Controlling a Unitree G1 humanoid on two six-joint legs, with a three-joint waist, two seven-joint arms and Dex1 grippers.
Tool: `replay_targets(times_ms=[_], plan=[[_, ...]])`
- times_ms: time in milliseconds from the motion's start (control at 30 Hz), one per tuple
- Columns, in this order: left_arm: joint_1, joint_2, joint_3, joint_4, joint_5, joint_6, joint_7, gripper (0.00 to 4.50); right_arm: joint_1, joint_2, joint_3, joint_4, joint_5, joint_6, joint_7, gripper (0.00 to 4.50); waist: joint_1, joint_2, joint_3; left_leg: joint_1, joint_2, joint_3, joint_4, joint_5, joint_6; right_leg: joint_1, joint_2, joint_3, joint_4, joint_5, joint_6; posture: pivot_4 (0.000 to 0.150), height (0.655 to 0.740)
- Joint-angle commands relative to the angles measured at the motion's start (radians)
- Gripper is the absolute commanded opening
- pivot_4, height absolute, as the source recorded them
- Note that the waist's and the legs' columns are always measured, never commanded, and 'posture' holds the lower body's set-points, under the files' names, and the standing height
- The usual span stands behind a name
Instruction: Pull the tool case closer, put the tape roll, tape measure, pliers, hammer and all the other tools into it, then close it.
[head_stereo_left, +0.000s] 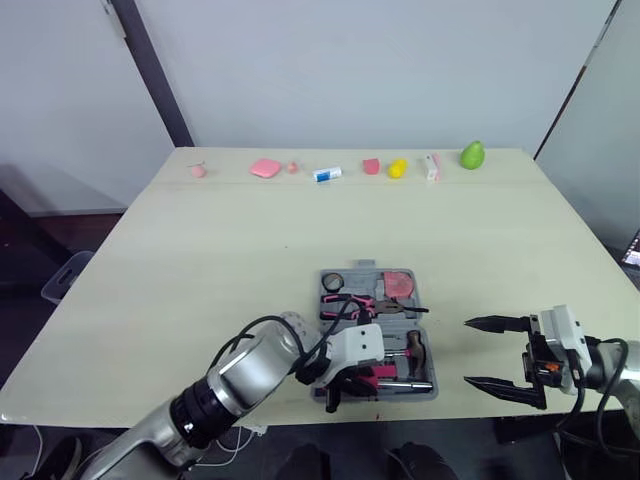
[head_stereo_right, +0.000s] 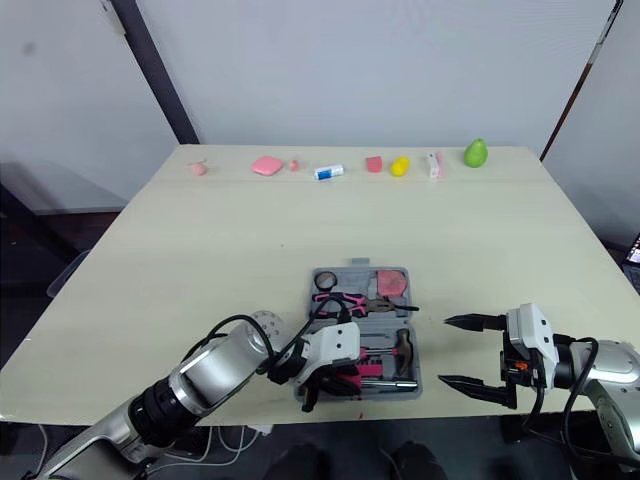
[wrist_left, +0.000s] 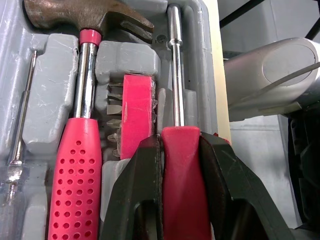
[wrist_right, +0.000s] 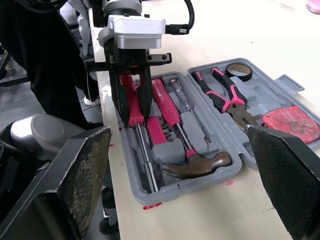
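The grey tool case (head_stereo_left: 426, 328) lies open near the table's front edge. In it are the black tape roll (head_stereo_left: 332, 281), the pink tape measure (head_stereo_left: 400, 284), the pink-handled pliers (head_stereo_left: 365, 303) and the hammer (wrist_left: 75, 170). My left gripper (wrist_left: 177, 142) is shut on the handle of a pink screwdriver (wrist_left: 175, 60), which lies in the slot along the case's near edge, beside a pink bit holder (wrist_left: 137, 110). My right gripper (head_stereo_left: 468, 351) hovers open just right of the case, holding nothing.
Along the table's far edge runs a row of small items: a green pear (head_stereo_left: 472, 155), a yellow piece (head_stereo_left: 397, 168), a blue-white tube (head_stereo_left: 327, 175) and a pink block (head_stereo_left: 265, 168). The case sits close to the table's front edge (head_stereo_left: 300, 420).
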Motion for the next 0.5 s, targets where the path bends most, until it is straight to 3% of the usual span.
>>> replay_targets(times_ms=[33, 200, 233, 300, 500], plan=[[0.018, 0.005, -0.031, -0.019, -0.004, 0.012, -0.004, 1.11, 0.007, -0.006, -0.028, -0.038, 0.018, -0.003, -0.001, 4.50, 0.000, 0.000, 0.000, 0.000, 0.000, 0.000, 0.000, 0.000, 0.000, 0.000, 0.000, 0.000, 0.000, 0.000, 0.000, 0.150, 0.7400], [0.012, 0.026, -0.025, -0.022, -0.005, -0.002, -0.013, 3.38, 0.008, 0.000, -0.022, -0.040, 0.016, -0.006, -0.005, 4.50, -0.002, 0.000, 0.000, 0.001, 0.000, 0.000, 0.000, 0.000, 0.000, 0.000, 0.000, 0.000, 0.000, 0.000, 0.000, 0.150, 0.7400], [0.010, 0.032, -0.014, -0.027, -0.013, 0.004, -0.020, 3.48, 0.008, 0.000, -0.022, -0.038, 0.016, -0.007, -0.005, 4.50, -0.002, 0.000, 0.000, 0.001, 0.000, 0.000, 0.000, 0.000, 0.000, 0.000, 0.000, 0.000, 0.001, 0.000, 0.000, 0.150, 0.7400], [0.005, 0.050, 0.007, -0.041, -0.030, 0.013, -0.034, 4.19, 0.007, 0.000, -0.023, -0.034, 0.015, -0.009, -0.004, 4.50, -0.002, 0.000, 0.000, 0.001, 0.000, -0.001, 0.000, 0.000, 0.000, 0.000, 0.000, 0.000, 0.001, 0.000, 0.000, 0.150, 0.7400], [-0.002, 0.083, 0.072, -0.066, -0.095, 0.019, -0.058, 4.19, 0.002, 0.004, -0.017, -0.034, 0.013, -0.010, -0.008, 4.50, -0.007, 0.000, 0.000, 0.001, 0.001, -0.001, 0.001, 0.000, 0.000, 0.000, 0.001, 0.000, 0.001, 0.000, 0.000, 0.150, 0.7400]])
